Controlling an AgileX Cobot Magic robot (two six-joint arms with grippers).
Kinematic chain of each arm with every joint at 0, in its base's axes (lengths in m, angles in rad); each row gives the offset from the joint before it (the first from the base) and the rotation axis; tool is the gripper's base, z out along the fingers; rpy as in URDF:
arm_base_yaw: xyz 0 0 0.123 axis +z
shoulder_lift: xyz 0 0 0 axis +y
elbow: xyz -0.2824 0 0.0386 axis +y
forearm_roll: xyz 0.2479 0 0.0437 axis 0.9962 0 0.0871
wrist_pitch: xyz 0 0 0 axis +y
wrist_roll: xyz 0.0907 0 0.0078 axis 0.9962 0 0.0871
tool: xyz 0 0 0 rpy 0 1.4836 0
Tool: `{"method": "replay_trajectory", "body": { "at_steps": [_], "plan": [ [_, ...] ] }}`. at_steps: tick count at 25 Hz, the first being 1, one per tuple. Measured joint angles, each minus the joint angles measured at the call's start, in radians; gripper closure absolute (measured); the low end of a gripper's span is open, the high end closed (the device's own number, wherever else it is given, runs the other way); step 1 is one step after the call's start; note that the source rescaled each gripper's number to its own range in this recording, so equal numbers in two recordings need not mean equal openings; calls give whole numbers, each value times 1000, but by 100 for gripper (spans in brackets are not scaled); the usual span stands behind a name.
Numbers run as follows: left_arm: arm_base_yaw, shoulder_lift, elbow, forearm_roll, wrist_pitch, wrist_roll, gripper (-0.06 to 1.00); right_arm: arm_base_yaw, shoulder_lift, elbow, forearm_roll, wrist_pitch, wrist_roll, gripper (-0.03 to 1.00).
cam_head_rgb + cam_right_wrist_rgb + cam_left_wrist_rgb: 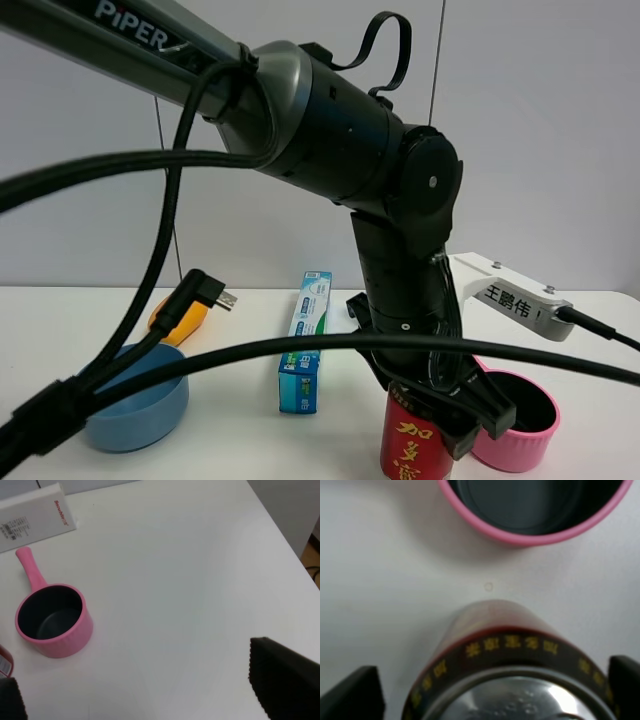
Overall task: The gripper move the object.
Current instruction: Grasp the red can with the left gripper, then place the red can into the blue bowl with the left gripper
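In the high view the left gripper [440,420] is down over the red can [410,452], which stands upright on the white table [250,440]. A pink saucepan [520,425] sits just beside the can at three o'clock. A toothpaste box [305,350] lies at ten o'clock and a blue bowl [135,400] well apart at nine o'clock. A plain pale wall [560,120] stands behind.

In the left wrist view the fingers [355,692] flank the can's silver top. Bare table shows between one finger and the can, so the jaws are spread and grip nothing. The other finger may be touching, but that edge is too blurred to tell. I judge this to be the grasp step. Next the jaws need to close squarely on the can's sides, then lift straight up, clear of the saucepan.

In the right wrist view the right gripper [150,700] hangs wide open and empty over clear tabletop.
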Motion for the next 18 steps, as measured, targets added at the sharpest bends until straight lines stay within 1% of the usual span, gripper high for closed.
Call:
{"method": "replay_trajectory", "body": {
  "at_steps": [1,4,9,11,15,18],
  "plan": [
    [0,0,0,1,0,0,94,0,0,0,0,0,0,-3],
    [0,0,0,7,0,0,92,0,0,0,0,0,0,-3],
    [0,-1,0,9,5,0,92,0,0,0,0,0,0,-3],
    [0,-13,0,12,30,-1,92,0,0,0,0,0,0,-3],
    [2,-104,3,13,101,-15,92,0,0,0,0,0,0,-3],
    [21,-210,2,-1,130,-69,92,0,0,0,0,0,0,-3]
  ]
}}
